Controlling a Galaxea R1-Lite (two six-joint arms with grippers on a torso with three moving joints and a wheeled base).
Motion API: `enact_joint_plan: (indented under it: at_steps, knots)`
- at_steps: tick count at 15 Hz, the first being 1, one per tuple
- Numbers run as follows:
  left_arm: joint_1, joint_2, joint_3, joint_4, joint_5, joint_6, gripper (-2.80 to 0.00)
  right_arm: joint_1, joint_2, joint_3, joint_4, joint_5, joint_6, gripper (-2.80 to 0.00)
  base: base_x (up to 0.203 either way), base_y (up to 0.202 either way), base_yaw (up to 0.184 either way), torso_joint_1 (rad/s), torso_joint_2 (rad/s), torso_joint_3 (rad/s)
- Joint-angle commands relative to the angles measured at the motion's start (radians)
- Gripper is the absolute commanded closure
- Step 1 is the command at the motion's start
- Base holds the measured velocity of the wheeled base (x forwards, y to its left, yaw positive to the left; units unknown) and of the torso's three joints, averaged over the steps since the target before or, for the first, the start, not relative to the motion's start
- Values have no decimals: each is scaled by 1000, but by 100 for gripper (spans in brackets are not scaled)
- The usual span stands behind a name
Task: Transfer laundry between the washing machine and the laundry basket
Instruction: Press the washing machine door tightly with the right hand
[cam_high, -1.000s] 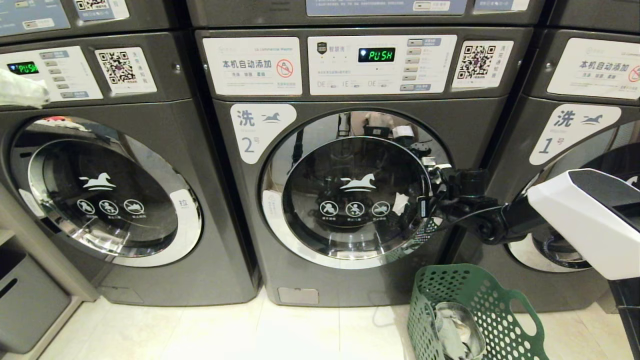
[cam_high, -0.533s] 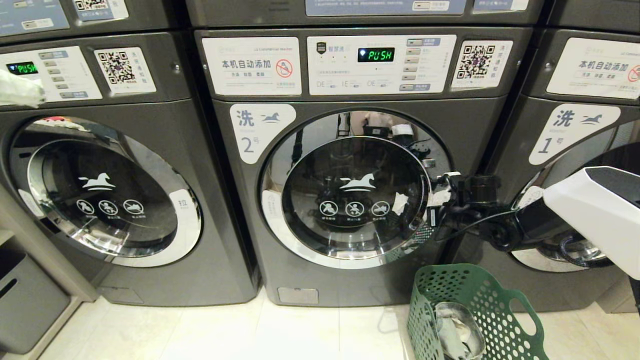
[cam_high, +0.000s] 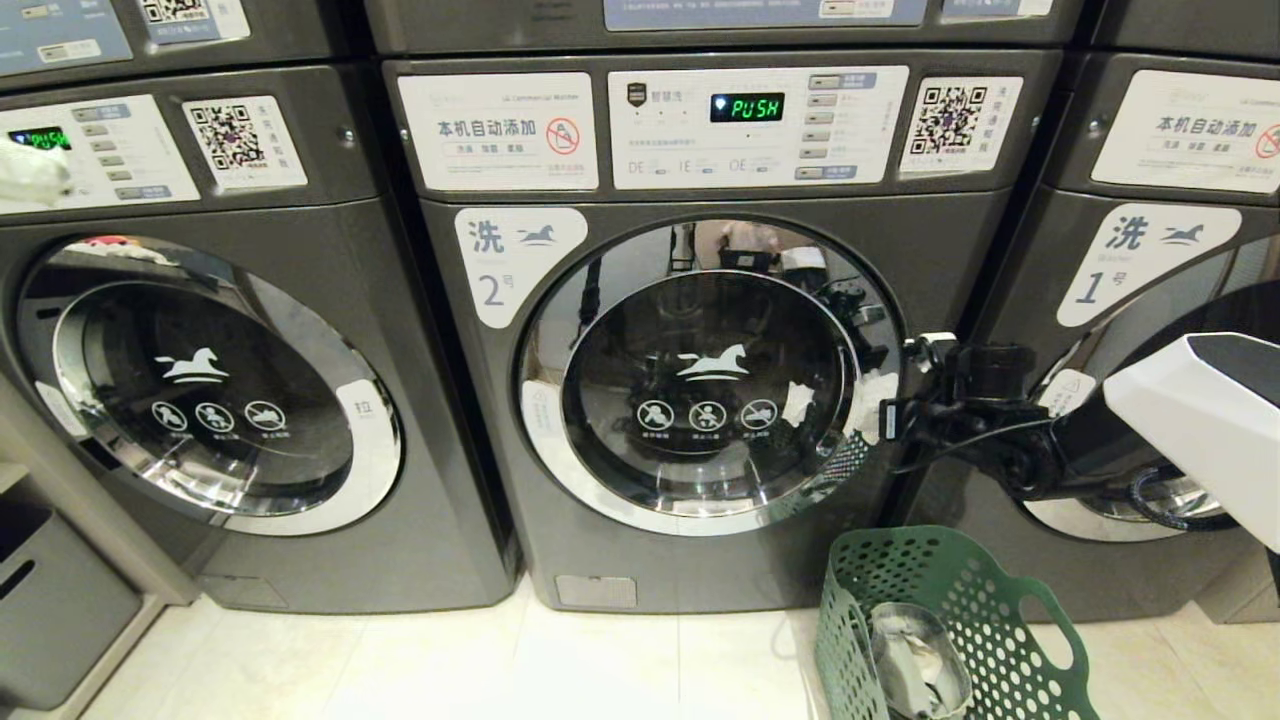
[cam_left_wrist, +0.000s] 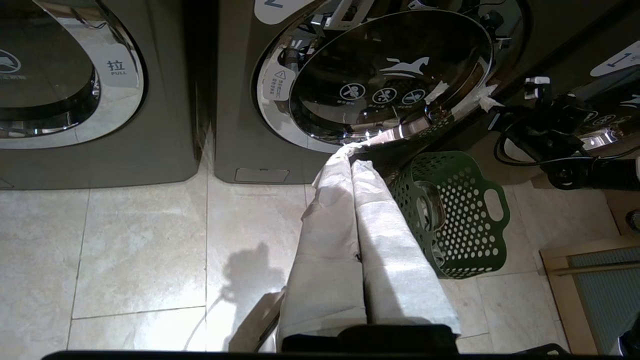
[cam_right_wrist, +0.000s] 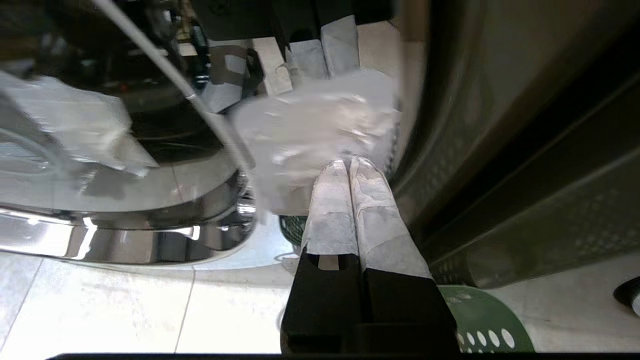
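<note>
I have three dark grey front-loaders in a row ahead of me, and the washing machine (cam_high: 700, 400) marked 2 sits in the middle with its round chrome-rimmed door (cam_high: 705, 385) closed and the display reading PUSH. To its right stands the twin labelled 1 (cam_high: 1150, 300); to its left a third machine (cam_high: 210, 380). On the pale tiled floor (cam_high: 400, 660), near me and to the right of machine 2, is the green laundry basket (cam_high: 960, 620), standing just in front of the gap between machines 2 and 1. The laundry (cam_high: 915, 665) lies inside it, a small pale grey and white bundle against the basket's left wall. My right gripper (cam_high: 890, 395) reaches in from the right, its cloth-wrapped fingers (cam_right_wrist: 350, 200) pressed flat together with nothing between them, tips at the right edge of the door's rim. My left gripper (cam_left_wrist: 350, 150) hangs back, above the floor in front of machine 2, fingers likewise clenched together and empty.
</note>
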Motion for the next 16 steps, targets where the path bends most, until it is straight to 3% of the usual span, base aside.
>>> enact_joint_plan:
  at_steps: [1,10,13,16]
  knots:
    - [0,-5,0,5,0,-2,0,5,-2,1,-5,4,-2,0,0,0,0,0,0,0]
    - [0,-47,35,5,3,-2,0,8,74,-48,-102,-2,-5,0,0,0,0,0,0,0]
    - [0,-64,51,5,3,-2,0,7,-77,118,-67,8,-10,0,0,0,0,0,0,0]
    - [1,-79,76,4,4,-4,0,13,-449,376,62,57,-14,0,0,0,0,8,2,-1]
